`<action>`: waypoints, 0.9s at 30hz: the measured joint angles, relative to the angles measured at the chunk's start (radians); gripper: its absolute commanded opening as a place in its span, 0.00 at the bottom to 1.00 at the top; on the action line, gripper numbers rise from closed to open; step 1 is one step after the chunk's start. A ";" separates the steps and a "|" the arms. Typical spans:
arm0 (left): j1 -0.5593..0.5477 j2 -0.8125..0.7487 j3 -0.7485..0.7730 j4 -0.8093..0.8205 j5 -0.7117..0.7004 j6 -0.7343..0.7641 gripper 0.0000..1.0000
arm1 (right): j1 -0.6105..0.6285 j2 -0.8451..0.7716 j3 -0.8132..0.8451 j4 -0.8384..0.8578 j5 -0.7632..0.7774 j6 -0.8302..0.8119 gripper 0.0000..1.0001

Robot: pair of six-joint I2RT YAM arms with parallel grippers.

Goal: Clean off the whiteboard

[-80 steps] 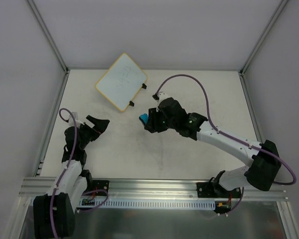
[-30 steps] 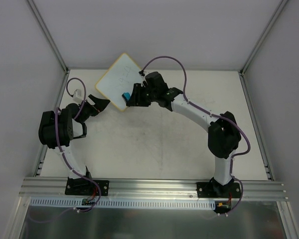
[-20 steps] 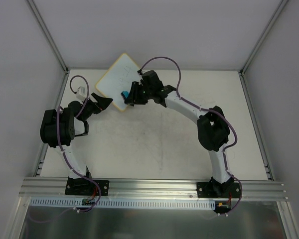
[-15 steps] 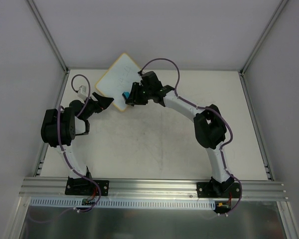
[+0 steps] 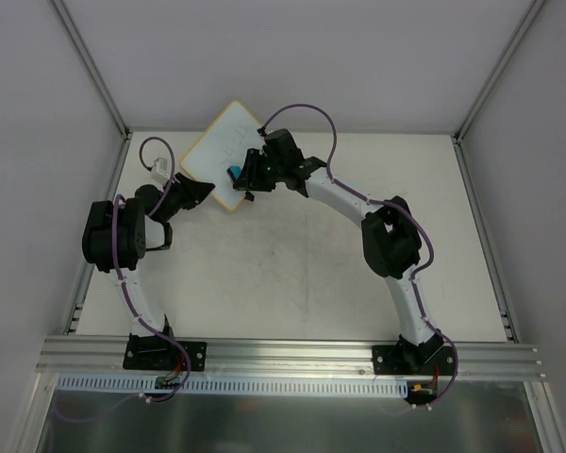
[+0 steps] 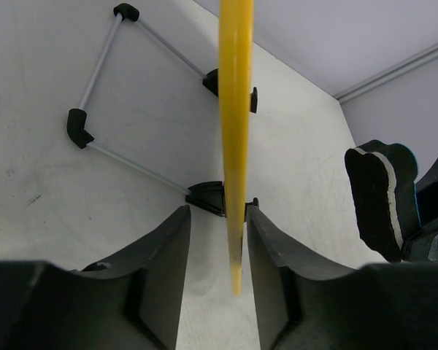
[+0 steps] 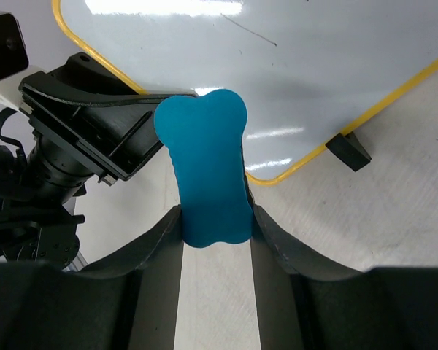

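The whiteboard (image 5: 224,146) stands tilted at the back left, white with a yellow frame and faint pen marks. In the left wrist view its yellow edge (image 6: 235,109) runs edge-on between the jaws of my left gripper (image 6: 217,215). The right jaw sits close to the edge and a gap shows on the left side. In the top view my left gripper (image 5: 203,192) is at the board's lower left edge. My right gripper (image 7: 214,215) is shut on the blue eraser (image 7: 204,168), which hangs over the board's lower edge (image 7: 292,80). The top view shows the eraser (image 5: 236,173) there too.
Two black clips (image 6: 208,197) and a thin grey wire stand (image 6: 95,73) show behind the board. One of these clips sticks out near the board's corner. Metal posts and grey walls border the table (image 5: 292,274) at the back and sides.
My left gripper has slid up to the board's lower left edge and its jaws have narrowed around the yellow edge. My right gripper has carried the eraser left and back to the board's lower edge.
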 measured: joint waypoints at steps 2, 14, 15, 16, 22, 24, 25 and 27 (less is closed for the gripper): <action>0.000 0.013 0.013 0.000 0.003 -0.001 0.32 | 0.000 0.013 0.016 0.001 0.000 0.000 0.01; -0.010 0.021 0.025 0.004 0.022 -0.007 0.13 | -0.012 0.103 0.078 0.008 0.001 0.000 0.00; -0.013 0.021 0.025 0.004 0.022 -0.008 0.09 | -0.012 0.107 0.078 0.009 0.001 0.000 0.00; -0.013 0.021 0.025 0.007 0.026 -0.009 0.04 | -0.013 0.111 0.078 0.010 0.002 0.000 0.00; -0.014 0.021 0.028 0.012 0.031 -0.031 0.00 | -0.013 0.131 0.088 0.015 0.012 0.000 0.00; -0.014 0.021 0.028 0.012 0.031 -0.031 0.00 | -0.013 0.134 0.093 0.015 0.016 0.000 0.00; -0.014 0.021 0.028 0.013 0.031 -0.032 0.00 | -0.013 0.137 0.099 0.016 0.018 0.000 0.00; -0.014 0.021 0.028 0.012 0.031 -0.033 0.00 | -0.013 0.145 0.112 0.016 0.024 0.000 0.00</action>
